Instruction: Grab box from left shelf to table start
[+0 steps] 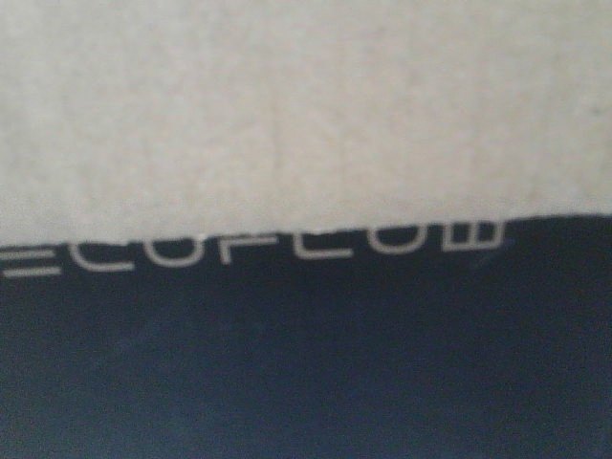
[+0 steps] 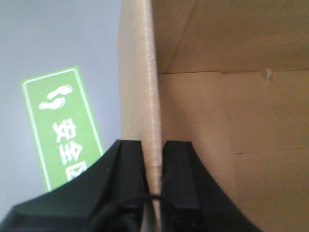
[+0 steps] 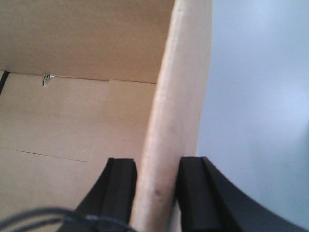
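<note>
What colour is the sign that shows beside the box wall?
Green, with a white outline and white characters. The sign shows best in the left wrist view.

The front view is held so near the box [image 1: 306,115] that only its outer face is seen (lettering blurred). Each wrist view is aimed along its own gripper, the left gripper [image 2: 153,145] and the right gripper [image 3: 155,162], at opposite walls; the box's interior is shared.
</note>
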